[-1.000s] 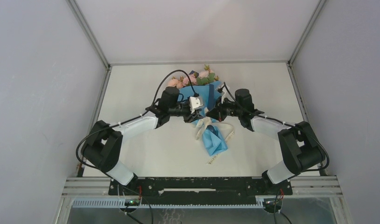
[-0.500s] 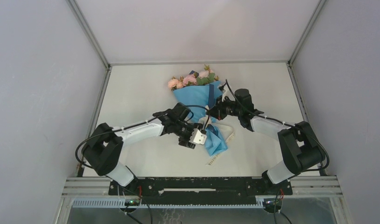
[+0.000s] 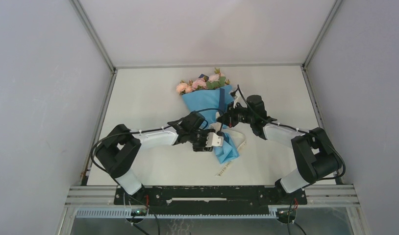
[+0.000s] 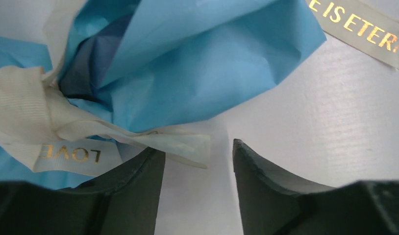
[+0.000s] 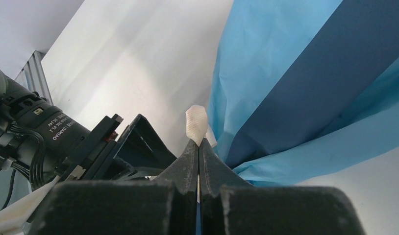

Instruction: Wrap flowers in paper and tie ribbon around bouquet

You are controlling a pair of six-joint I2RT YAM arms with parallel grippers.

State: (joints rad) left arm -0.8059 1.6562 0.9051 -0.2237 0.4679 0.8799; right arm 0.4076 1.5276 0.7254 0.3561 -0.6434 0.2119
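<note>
Gold capitals run along the ribbon point(image 4: 72, 154). In the left wrist view, the stretch at the lower left reads "LOVE", upside down. Another stretch at the upper right reads "E IS ETER", cut off by the frame edge. In the right wrist view, a black motor point(image 5: 38, 122) bears "DAMIAO" in white, and the smaller line beside it is too small to read.

A robot lab cell: white table point(image 3: 143, 98) boxed in by grey panels point(image 3: 40, 98) on aluminium framing point(image 3: 92, 33)
</note>
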